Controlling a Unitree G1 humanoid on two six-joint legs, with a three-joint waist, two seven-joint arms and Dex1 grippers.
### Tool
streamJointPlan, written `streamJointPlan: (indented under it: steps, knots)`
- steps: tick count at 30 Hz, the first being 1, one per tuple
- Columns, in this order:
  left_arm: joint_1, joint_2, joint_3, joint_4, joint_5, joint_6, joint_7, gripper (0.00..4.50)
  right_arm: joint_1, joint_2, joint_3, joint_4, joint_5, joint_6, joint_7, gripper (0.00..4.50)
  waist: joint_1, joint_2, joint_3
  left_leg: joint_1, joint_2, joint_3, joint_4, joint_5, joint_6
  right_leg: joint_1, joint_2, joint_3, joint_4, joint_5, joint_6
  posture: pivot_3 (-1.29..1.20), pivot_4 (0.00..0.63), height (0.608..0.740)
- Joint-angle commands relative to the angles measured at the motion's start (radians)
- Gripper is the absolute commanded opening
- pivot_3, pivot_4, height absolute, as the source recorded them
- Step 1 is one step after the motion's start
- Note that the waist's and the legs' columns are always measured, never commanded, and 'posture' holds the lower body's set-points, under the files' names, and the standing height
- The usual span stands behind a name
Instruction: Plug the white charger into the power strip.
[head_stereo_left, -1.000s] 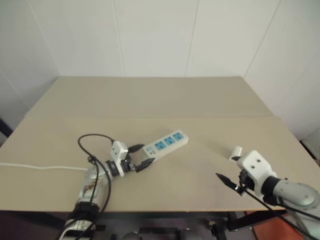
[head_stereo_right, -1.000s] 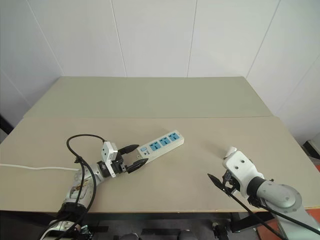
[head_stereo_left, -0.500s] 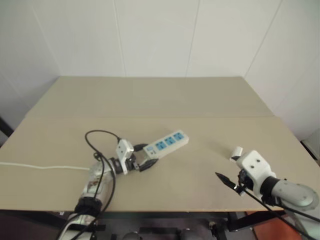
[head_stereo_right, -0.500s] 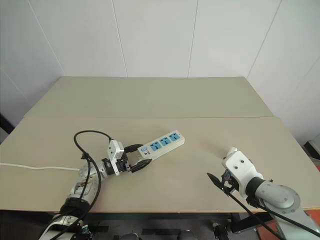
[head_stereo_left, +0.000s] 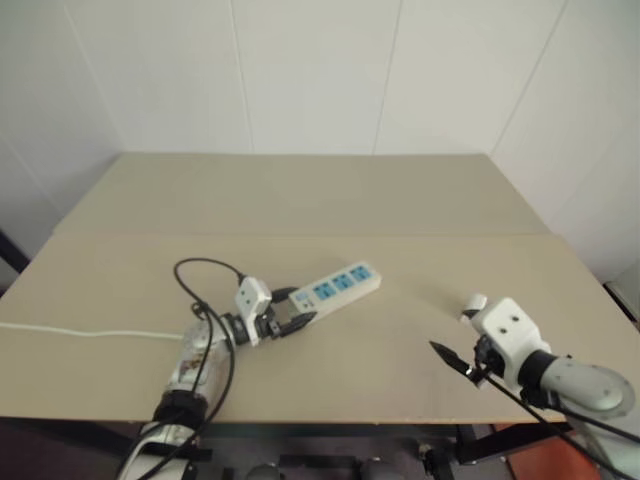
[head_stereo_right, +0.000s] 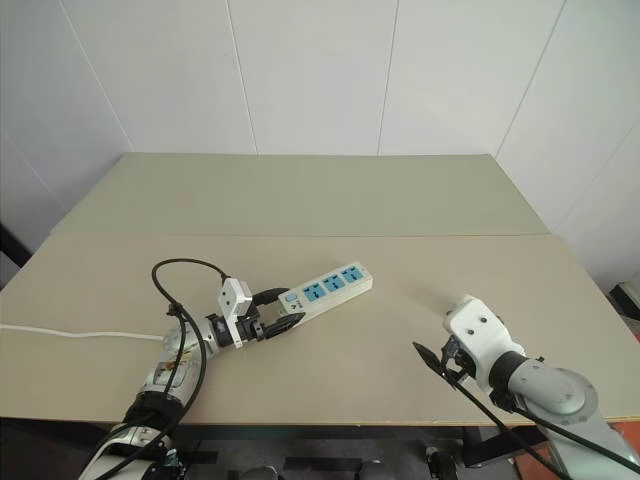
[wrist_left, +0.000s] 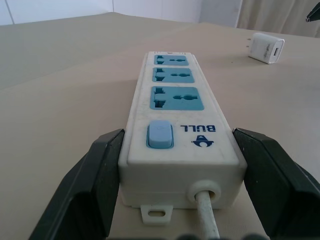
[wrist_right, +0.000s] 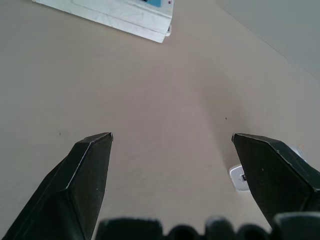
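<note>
Where the white charger (wrist_left: 266, 47) lies, on the counter (head_stereo_right: 330, 200) well to the right of the power strip (head_stereo_right: 318, 294), nothing touches it; in the right wrist view it sits just beside one finger of the right gripper (wrist_right: 172, 145), prongs pointing back toward the strip. The strip lies flat at an angle, 3 blue sockets up, switch end w/ cord toward the left gripper (wrist_left: 172, 165). That gripper's black fingers (wrist_left: 95, 175) sit at both long sides of the switch end, closed in to or nearly to the casing; can't tell if there's firm contact. Right gripper hangs low over the counter's near right part, jaws spread wide, nothing between them. White cord (head_stereo_right: 70, 335) runs off left across the counter.
</note>
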Motion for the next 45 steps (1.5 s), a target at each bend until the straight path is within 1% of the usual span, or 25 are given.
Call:
streamJointPlan:
  steps: [1, 3, 5, 7, 9, 11, 13, 14, 16, 18, 21, 24, 25, 28, 33, 36, 39, 45]
  knots:
    - [0.008, 0.013, -0.029, -0.039, -0.019, 0.018, -0.071, 3.21, -0.043, -0.028, -0.053, -0.029, 0.052, 0.071, 0.028, 4.50, -0.001, 0.000, 0.000, 0.000, 0.000, 0.000, 0.000, 0.000, 0.000, 0.000, 0.000, 0.000, 0.000, 0.000, 0.000, 0.00, 0.150, 0.740]
    - [0.018, 0.032, -0.037, -0.070, -0.045, 0.040, -0.137, 3.21, -0.077, -0.075, -0.088, -0.023, 0.081, 0.093, 0.073, 4.50, -0.003, 0.000, 0.000, -0.001, 0.000, 0.000, 0.000, 0.000, 0.000, -0.001, 0.000, 0.000, -0.001, 0.000, 0.000, 0.00, 0.150, 0.740]
    - [0.028, 0.059, -0.049, -0.093, -0.069, 0.049, -0.221, 3.21, -0.109, -0.162, -0.117, 0.009, 0.073, 0.008, 0.158, 4.50, -0.003, 0.000, 0.000, -0.001, 0.000, 0.000, -0.001, 0.000, 0.000, -0.001, 0.000, 0.000, -0.001, 0.000, 0.000, 0.00, 0.150, 0.740]
    - [0.029, 0.075, -0.058, -0.097, -0.079, 0.047, -0.268, 3.21, -0.122, -0.247, -0.130, 0.074, 0.030, -0.163, 0.251, 4.50, -0.004, 0.000, 0.001, -0.001, 0.000, 0.000, -0.001, 0.000, 0.000, -0.001, 0.000, 0.000, -0.001, 0.000, 0.000, 0.00, 0.150, 0.740]
    - [0.017, 0.087, -0.067, -0.077, -0.068, 0.027, -0.297, 3.21, -0.135, -0.336, -0.126, 0.182, -0.017, -0.368, 0.360, 4.50, -0.003, 0.000, 0.001, -0.001, 0.001, 0.000, -0.001, 0.000, 0.000, -0.001, 0.000, -0.001, -0.001, 0.000, 0.000, 0.00, 0.150, 0.740]
    - [0.002, 0.094, -0.075, -0.059, -0.058, 0.014, -0.318, 3.21, -0.172, -0.421, -0.086, 0.320, -0.063, -0.571, 0.463, 4.50, -0.003, 0.000, 0.001, -0.001, 0.001, 0.001, -0.001, 0.000, 0.000, 0.000, 0.000, -0.001, -0.002, -0.002, 0.003, 0.00, 0.150, 0.740]
    - [-0.015, 0.096, -0.076, -0.044, -0.060, 0.013, -0.336, 3.21, -0.273, -0.491, 0.008, 0.491, -0.116, -0.812, 0.569, 4.50, -0.007, 0.000, 0.001, -0.001, 0.001, 0.001, -0.001, 0.000, 0.000, 0.000, 0.000, -0.001, -0.003, -0.002, 0.003, 0.00, 0.150, 0.740]
    - [-0.023, 0.094, -0.075, -0.035, -0.059, 0.007, -0.338, 3.21, -0.352, -0.510, 0.073, 0.581, -0.154, -0.941, 0.617, 4.50, -0.008, 0.000, 0.001, 0.000, 0.001, 0.002, -0.001, 0.000, 0.000, 0.000, 0.000, 0.000, -0.003, -0.002, 0.003, 0.00, 0.150, 0.740]
    - [-0.034, 0.089, -0.073, -0.023, -0.059, 0.002, -0.339, 3.21, -0.516, -0.517, 0.193, 0.737, -0.226, -1.164, 0.701, 4.50, -0.014, 0.001, 0.002, 0.000, 0.001, 0.002, -0.001, 0.000, 0.000, 0.000, 0.000, 0.000, -0.003, -0.002, 0.003, 0.00, 0.150, 0.740]
    - [-0.038, 0.084, -0.072, -0.017, -0.062, -0.001, -0.339, 3.21, -0.691, -0.498, 0.316, 0.882, -0.280, -1.401, 0.808, 4.50, -0.022, 0.002, 0.003, 0.001, 0.001, 0.002, -0.002, 0.000, 0.000, 0.000, 0.000, 0.000, -0.003, -0.002, 0.002, 0.00, 0.150, 0.740]
    - [-0.033, 0.082, -0.078, -0.015, -0.045, -0.028, -0.332, 3.21, -0.898, -0.452, 0.475, 1.037, -0.306, -1.617, 0.959, 4.50, -0.032, 0.002, 0.005, 0.001, 0.001, 0.002, -0.003, 0.000, 0.000, -0.001, 0.000, 0.000, -0.002, -0.001, -0.001, 0.00, 0.150, 0.740]
    - [-0.014, 0.076, -0.087, -0.033, -0.044, -0.032, -0.329, 3.21, -1.049, -0.399, 0.608, 1.160, -0.354, -1.770, 1.042, 4.50, -0.034, 0.002, 0.006, 0.001, 0.001, 0.002, -0.003, 0.000, 0.000, -0.001, -0.001, 0.000, -0.002, 0.000, -0.001, 0.00, 0.150, 0.740]
    - [-0.008, 0.074, -0.088, -0.041, -0.046, -0.030, -0.327, 3.21, -1.089, -0.380, 0.643, 1.206, -0.386, -1.815, 1.047, 4.50, -0.034, 0.002, 0.007, 0.001, 0.001, 0.002, -0.002, 0.000, 0.000, -0.001, -0.001, 0.000, -0.002, 0.000, -0.001, 0.00, 0.150, 0.740]
    - [0.008, 0.068, -0.091, -0.060, -0.046, -0.029, -0.320, 3.21, -1.186, -0.319, 0.723, 1.344, -0.488, -1.939, 0.997, 4.50, -0.029, 0.003, 0.007, 0.001, 0.001, 0.002, -0.002, 0.000, 0.000, -0.002, -0.001, 0.000, -0.001, 0.000, -0.001, 0.00, 0.150, 0.740]
    - [0.030, 0.067, -0.094, -0.075, -0.037, -0.034, -0.304, 3.21, -1.283, -0.245, 0.788, 1.488, -0.668, -2.040, 0.876, 4.50, -0.028, 0.004, 0.007, 0.001, 0.000, 0.002, -0.002, 0.000, 0.000, -0.002, -0.001, 0.001, 0.000, 0.000, -0.001, 0.00, 0.150, 0.740]
    - [0.035, 0.070, -0.093, -0.083, -0.039, -0.032, -0.301, 3.21, -1.309, -0.218, 0.810, 1.534, -0.778, -2.056, 0.795, 4.50, -0.029, 0.004, 0.008, 0.001, 0.000, 0.002, -0.002, 0.000, 0.000, -0.003, -0.001, 0.001, 0.001, 0.000, -0.002, 0.00, 0.150, 0.740]
    - [0.029, 0.072, -0.088, -0.076, -0.037, -0.036, -0.292, 3.21, -1.335, -0.190, 0.823, 1.573, -0.898, -2.047, 0.680, 4.50, -0.030, 0.005, 0.008, 0.001, 0.000, 0.002, -0.002, 0.000, 0.000, -0.003, -0.001, 0.001, 0.001, 0.000, -0.002, 0.00, 0.150, 0.740]
    - [0.040, 0.076, -0.089, -0.090, -0.032, -0.038, -0.281, 3.21, -1.378, -0.151, 0.866, 1.632, -1.083, -2.013, 0.469, 4.50, -0.031, 0.005, 0.008, 0.002, 0.000, 0.002, -0.002, 0.000, 0.000, -0.003, -0.001, 0.001, 0.002, 0.000, -0.002, 0.00, 0.150, 0.740]
